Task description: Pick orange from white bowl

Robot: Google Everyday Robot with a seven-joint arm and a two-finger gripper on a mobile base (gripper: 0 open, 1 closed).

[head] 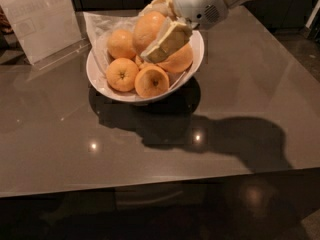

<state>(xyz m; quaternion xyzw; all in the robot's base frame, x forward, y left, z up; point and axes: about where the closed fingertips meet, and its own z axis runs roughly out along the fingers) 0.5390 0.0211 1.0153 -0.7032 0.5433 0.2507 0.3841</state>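
Near the top middle, the gripper (159,26) squeezes the round, smooth orange (148,30) between its pale fingers (167,40), over the shiny white bowl (95,76).

Nothing legible shows. The sheet in the clear sign holder (40,24) at the far left corner of the table (240,84) carries faint print, too blurred to read. The gripper (159,34), above the white bowl (198,48) near the far edge, clasps the orange (146,28) and bears no readable marking.

You're seeing dim light; glints (93,145) are dotting the table (260,74); the gripper (152,34), clasping the orange (146,26) above the bowl (198,49), is casting heavy shadow (225,139).
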